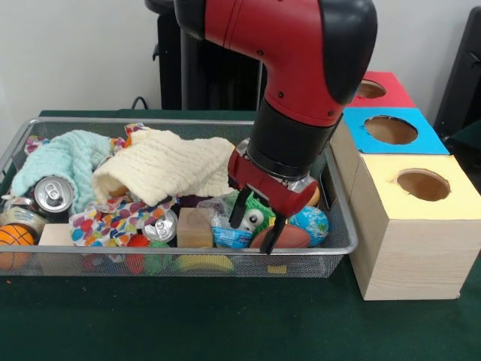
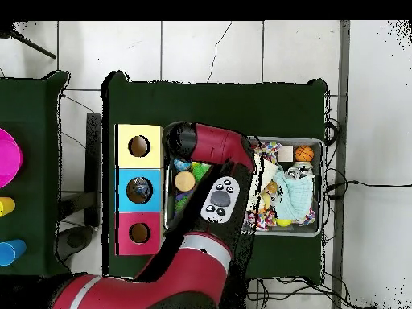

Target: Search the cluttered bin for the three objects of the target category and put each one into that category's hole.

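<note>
The wire mesh bin [image 1: 180,259] is full of clutter. My gripper [image 1: 255,226] hangs low over its right part, fingers apart and holding nothing. One crinkly clear packet with blue print [image 1: 230,235] lies just below and left of the fingertips, next to a wooden block [image 1: 194,226]. A green toy with eyes [image 1: 258,215] shows between the fingers. Another crinkly packet shows inside the blue box's hole. In the overhead view the arm covers the gripper and the left half of the bin [image 2: 320,187].
Three wooden boxes with holes stand right of the bin: red [image 1: 383,90], blue [image 1: 391,131], yellow [image 1: 423,185]. In the bin lie a cream knitted cloth [image 1: 169,169], a mint towel [image 1: 64,158], cans [image 1: 52,194], a globe ball [image 1: 311,222] and a basketball [image 1: 15,237].
</note>
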Controlling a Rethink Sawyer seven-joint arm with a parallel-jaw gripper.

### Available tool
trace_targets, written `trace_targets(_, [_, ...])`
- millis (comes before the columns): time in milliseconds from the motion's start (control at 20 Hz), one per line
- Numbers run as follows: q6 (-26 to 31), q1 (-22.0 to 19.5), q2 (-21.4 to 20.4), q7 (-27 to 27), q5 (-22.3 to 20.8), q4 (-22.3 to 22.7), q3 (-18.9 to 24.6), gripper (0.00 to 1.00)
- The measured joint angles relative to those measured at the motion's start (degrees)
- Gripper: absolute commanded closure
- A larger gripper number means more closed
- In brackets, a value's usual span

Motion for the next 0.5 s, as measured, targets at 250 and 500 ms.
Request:
trace_targets(250, [0.0,1.5,0.8,1.2,1.1,0.0,-2.0,0.0])
trace_targets(500, [1.1,1.8,1.2,1.6,1.9,0.0,-3.0,0.0])
